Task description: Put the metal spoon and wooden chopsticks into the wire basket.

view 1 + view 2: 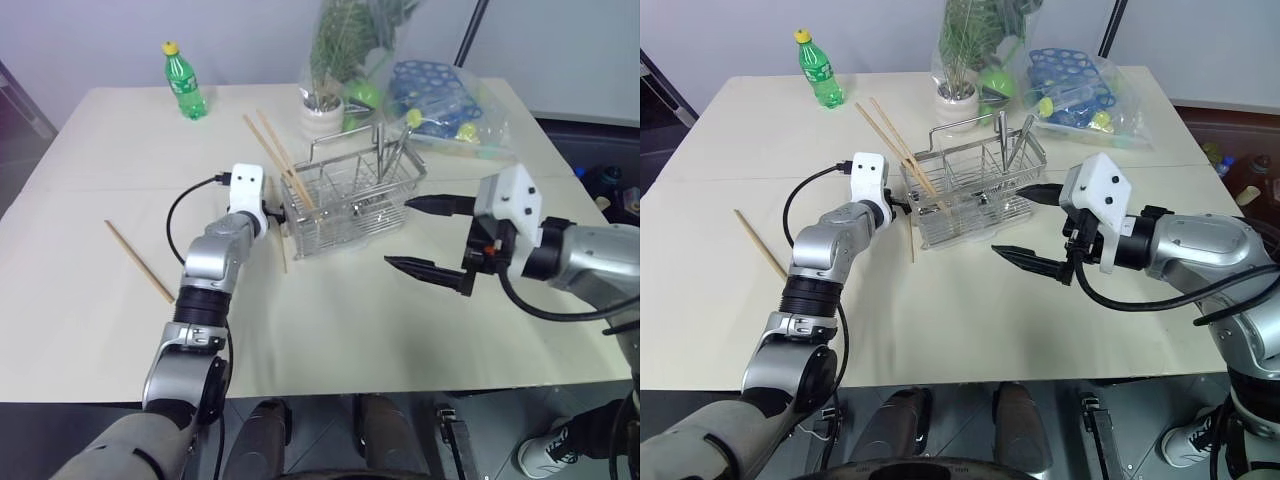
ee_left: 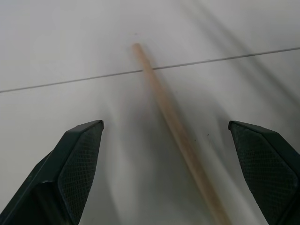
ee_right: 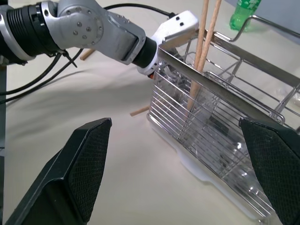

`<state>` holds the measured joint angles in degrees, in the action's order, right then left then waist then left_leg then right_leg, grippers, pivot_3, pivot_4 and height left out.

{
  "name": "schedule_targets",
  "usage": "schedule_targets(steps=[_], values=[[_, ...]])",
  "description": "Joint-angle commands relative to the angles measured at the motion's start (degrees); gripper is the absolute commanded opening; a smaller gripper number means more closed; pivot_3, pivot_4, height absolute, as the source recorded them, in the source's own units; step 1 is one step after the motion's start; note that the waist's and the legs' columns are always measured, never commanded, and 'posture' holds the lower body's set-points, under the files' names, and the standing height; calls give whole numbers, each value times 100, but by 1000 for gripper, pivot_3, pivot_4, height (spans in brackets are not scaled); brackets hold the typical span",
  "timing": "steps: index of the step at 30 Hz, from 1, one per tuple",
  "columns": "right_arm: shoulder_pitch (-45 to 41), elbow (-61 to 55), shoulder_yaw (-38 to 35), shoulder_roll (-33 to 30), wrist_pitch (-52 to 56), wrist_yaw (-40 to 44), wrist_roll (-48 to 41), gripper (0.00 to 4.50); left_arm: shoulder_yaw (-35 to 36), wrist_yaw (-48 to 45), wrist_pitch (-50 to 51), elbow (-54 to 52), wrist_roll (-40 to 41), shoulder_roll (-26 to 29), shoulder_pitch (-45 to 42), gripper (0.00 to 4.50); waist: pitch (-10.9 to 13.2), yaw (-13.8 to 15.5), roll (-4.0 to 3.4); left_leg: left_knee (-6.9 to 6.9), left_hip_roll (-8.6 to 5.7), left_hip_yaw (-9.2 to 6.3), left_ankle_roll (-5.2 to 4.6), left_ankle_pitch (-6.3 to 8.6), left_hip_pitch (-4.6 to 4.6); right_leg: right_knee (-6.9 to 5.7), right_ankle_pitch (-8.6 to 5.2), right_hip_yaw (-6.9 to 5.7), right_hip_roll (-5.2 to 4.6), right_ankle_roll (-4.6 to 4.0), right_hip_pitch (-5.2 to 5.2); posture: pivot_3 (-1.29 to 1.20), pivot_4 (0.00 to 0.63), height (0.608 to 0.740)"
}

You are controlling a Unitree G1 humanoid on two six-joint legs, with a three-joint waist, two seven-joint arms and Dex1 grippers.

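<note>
The wire basket [image 1: 352, 196] stands mid-table with two wooden chopsticks [image 1: 276, 152] leaning out of its left end. A slim shiny handle [image 1: 1013, 143], apparently the metal spoon, stands in its right end. A third chopstick [image 2: 174, 127] lies on the table by the basket's left end; my left gripper [image 2: 165, 124] hangs open just above it, one finger on each side. Far to the left, another chopstick [image 1: 140, 262] rests on the table. My right gripper [image 1: 398, 232] is open and empty, in the air just in front of the basket's right end.
A green bottle [image 1: 185, 83] stands at the back left. A white plant pot [image 1: 322, 110] and a clear bag of coloured items [image 1: 445, 100] sit right behind the basket. The cream table [image 1: 330, 330] has free room in front of it.
</note>
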<state>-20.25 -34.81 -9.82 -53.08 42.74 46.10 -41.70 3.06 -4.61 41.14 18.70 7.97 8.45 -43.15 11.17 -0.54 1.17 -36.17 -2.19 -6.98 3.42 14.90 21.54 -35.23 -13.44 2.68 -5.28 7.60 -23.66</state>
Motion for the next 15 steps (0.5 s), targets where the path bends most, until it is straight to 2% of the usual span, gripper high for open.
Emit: schedule_targets(steps=[1, 8, 15], values=[[-63, -51, -173, -98, -66, 19, 17, 4455, 4, 37, 13, 125, -46, -61, -275, 4500, 0, 3, 0, -1, 0, 0, 0, 0, 0, 0, 0, 0, 0, 1, 1, 0, 150, 740], [-147, 2, -193, -67, -42, -48, 3, 4455, 189, 618, 717, 273, -151, -132, -512, 4500, 1, 3, 1, -2, -3, 0, 0, 0, 2, 1, 2, 0, -2, 4, 1, 0, 150, 740], [-193, 14, -161, -21, -37, -122, -17, 4455, 552, 796, 1043, 165, 7, -245, -509, 4500, 1, -12, 1, -2, -2, 0, 0, 0, -2, -1, 2, 0, -2, 4, 2, 0, 150, 740]])
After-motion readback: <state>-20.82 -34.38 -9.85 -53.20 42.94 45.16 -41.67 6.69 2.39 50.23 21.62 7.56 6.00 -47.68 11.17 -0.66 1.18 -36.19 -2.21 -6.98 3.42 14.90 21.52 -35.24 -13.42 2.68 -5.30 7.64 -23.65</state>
